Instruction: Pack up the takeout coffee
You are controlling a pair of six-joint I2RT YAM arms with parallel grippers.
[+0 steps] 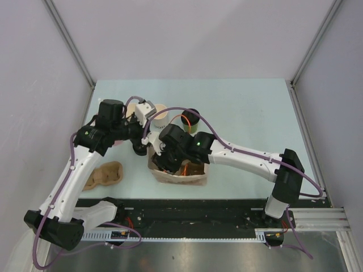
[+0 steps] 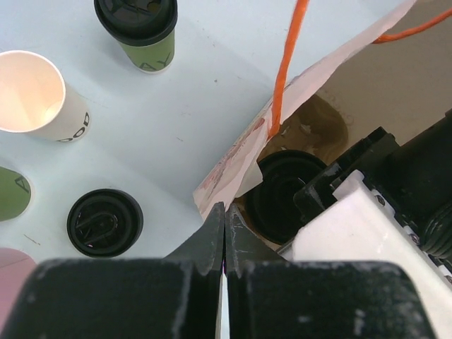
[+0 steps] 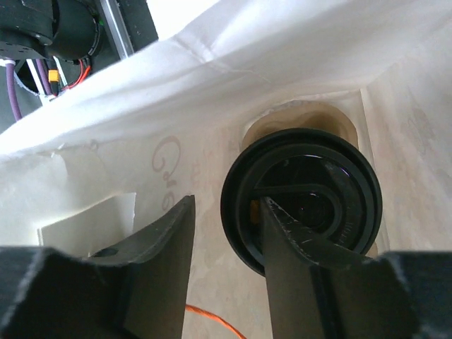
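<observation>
Nearest you, down inside the paper bag (image 3: 141, 92), your right gripper (image 3: 222, 244) stands partly spread with nothing clamped between its fingers. The lidded cup (image 3: 304, 201) sits upright in a brown cup carrier in the bag, its black lid partly hidden behind one finger, and you cannot tell whether that finger brushes the rim. This looks like the release of the cup, so spread wider before lifting. Then rise straight out of the mouth, clear of the lid, the bag wall and the orange handle (image 2: 286, 63), or you may tip the cup or drag the bag. Your left gripper (image 2: 224, 229) is clenched right at the bag's edge. Whether it pinches the paper is unclear, so hold it steady in case it props the mouth. Farther out on the counter (image 2: 176, 127) stand a loose black lid (image 2: 104, 221), an open white cup (image 2: 35, 95) and a lidded green cup (image 2: 138, 32), none packed yet.
</observation>
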